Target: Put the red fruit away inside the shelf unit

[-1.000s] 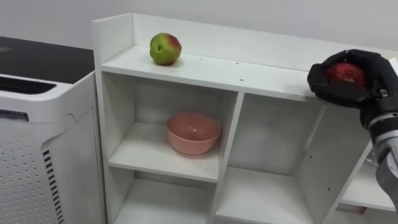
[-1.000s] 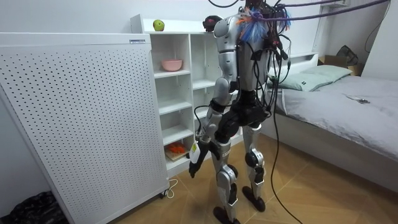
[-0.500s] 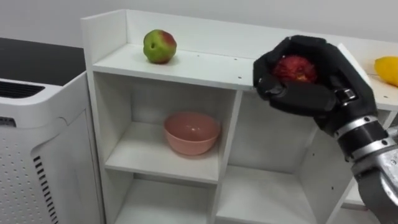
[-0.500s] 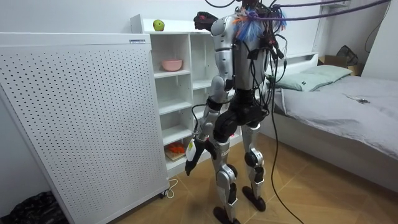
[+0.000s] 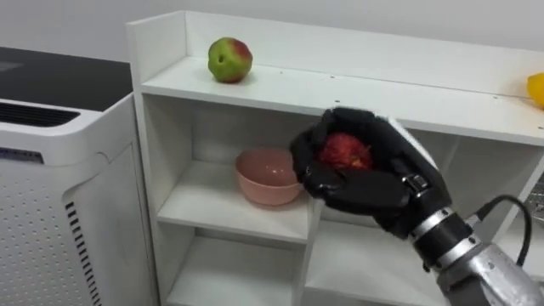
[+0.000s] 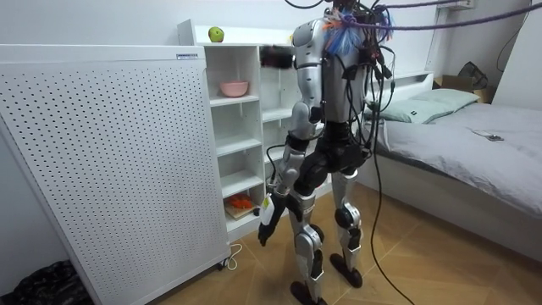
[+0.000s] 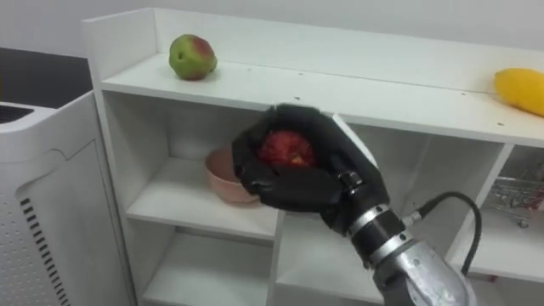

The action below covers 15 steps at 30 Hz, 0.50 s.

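A red fruit sits in my black right hand, whose fingers curl round it. That hand is held in front of the white closet, just below the height of the top board, just right of a pink bowl. A green-red apple rests on the closet's top board at the left. A yellow fruit lies on the same board at the far right. In the room view my left hand hangs by my thigh.
A white perforated cabinet stands left of the closet. Something orange lies on a low shelf. A bed is behind me at the room view's right. I stand facing the closet.
My right hand has come down and left with the red fruit, from the top board's height to just below it. The camera view has shifted slightly.
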{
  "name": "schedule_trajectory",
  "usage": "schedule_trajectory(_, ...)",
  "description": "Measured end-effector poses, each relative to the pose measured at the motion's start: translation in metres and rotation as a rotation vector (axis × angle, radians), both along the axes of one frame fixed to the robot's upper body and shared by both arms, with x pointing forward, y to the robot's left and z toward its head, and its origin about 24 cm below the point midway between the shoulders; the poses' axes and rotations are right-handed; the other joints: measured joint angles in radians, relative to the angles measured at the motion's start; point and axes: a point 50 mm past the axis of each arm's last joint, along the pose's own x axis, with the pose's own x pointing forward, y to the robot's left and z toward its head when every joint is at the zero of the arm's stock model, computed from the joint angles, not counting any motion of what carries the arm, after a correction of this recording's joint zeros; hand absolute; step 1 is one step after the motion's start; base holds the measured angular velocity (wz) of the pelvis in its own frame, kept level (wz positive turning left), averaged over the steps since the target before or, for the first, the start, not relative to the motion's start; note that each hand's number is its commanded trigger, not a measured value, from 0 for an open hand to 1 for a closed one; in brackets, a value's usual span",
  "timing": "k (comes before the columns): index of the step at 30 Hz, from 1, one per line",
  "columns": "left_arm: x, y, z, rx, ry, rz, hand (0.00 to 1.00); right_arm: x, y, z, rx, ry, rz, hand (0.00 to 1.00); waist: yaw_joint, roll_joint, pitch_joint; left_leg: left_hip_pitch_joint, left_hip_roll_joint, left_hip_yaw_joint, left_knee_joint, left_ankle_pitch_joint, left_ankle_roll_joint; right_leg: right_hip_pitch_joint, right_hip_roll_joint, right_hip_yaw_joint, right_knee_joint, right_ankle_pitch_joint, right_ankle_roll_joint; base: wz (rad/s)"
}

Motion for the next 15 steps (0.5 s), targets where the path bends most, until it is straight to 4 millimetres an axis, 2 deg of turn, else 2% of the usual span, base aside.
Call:
schedule_trajectory(1,0.002,-0.002,0.000,-0.002,-0.002,-0.011,0.00,0.002,-0.001,-0.012,0.014,0.054,-0.025,1.00,-0.001,0.002,0.0005,-0.010,0.000,-0.001,0.003,0.001,0.001,-0.009,-0.001,-0.001,0.005,0.000,0.000,0.00)
schedule_trajectory(2,0.008,-0.006,-0.001,-0.008,-0.011,-0.021,0.00,0.004,-0.006,-0.034,0.024,0.149,-0.068,1.00,-0.002,0.012,0.0043,-0.039,0.001,-0.001,0.017,0.001,0.001,-0.040,-0.003,-0.004,0.024,0.000,0.000,0.00)
schedule_trajectory(3,0.012,-0.008,-0.002,-0.012,-0.014,-0.027,0.00,0.004,-0.008,-0.043,0.025,0.186,-0.083,1.00,-0.002,0.016,0.0057,-0.055,0.001,-0.002,0.025,0.002,0.002,-0.058,-0.004,-0.008,0.033,0.000,0.000,0.06)
schedule_trajectory(4,0.020,-0.012,-0.002,-0.018,-0.017,-0.045,0.00,0.004,-0.015,-0.060,0.026,0.261,-0.119,1.00,0.002,0.023,0.0067,-0.099,0.002,-0.002,0.045,0.004,0.005,-0.102,-0.008,-0.012,0.052,0.000,0.000,0.00)
schedule_trajectory(6,0.032,-0.013,-0.001,-0.029,-0.053,-0.017,0.00,0.000,-0.020,-0.092,0.112,0.415,-0.196,1.00,0.007,0.031,0.0102,-0.159,0.003,-0.002,0.073,0.007,0.009,-0.171,-0.012,-0.008,0.089,0.000,0.000,-0.04)
schedule_trajectory(8,0.036,-0.014,0.000,-0.033,-0.065,-0.020,0.00,-0.004,-0.019,-0.109,0.156,0.494,-0.232,1.00,0.004,0.037,0.0147,-0.187,0.003,-0.002,0.088,0.007,0.009,-0.204,-0.015,-0.008,0.113,-0.001,0.000,-0.06)
schedule_trajectory(12,0.047,-0.018,0.002,-0.044,-0.125,0.015,0.00,-0.007,-0.020,-0.121,0.283,0.565,-0.277,1.00,0.002,0.036,0.0247,-0.272,-0.001,-0.001,0.126,0.010,0.015,-0.309,-0.028,-0.006,0.189,-0.009,-0.003,0.00)
schedule_trajectory(14,0.053,-0.021,0.002,-0.048,-0.155,0.033,0.00,-0.004,-0.022,-0.120,0.378,0.584,-0.319,1.00,0.002,0.028,0.0373,-0.352,-0.006,0.000,0.161,0.013,0.021,-0.392,-0.043,-0.008,0.243,-0.023,-0.012,0.03)
schedule_trajectory(15,0.055,-0.021,0.003,-0.048,-0.159,0.035,0.00,-0.002,-0.022,-0.117,0.405,0.585,-0.327,1.00,0.002,0.026,0.0397,-0.378,-0.007,0.000,0.174,0.013,0.021,-0.418,-0.045,-0.009,0.257,-0.027,-0.014,0.04)
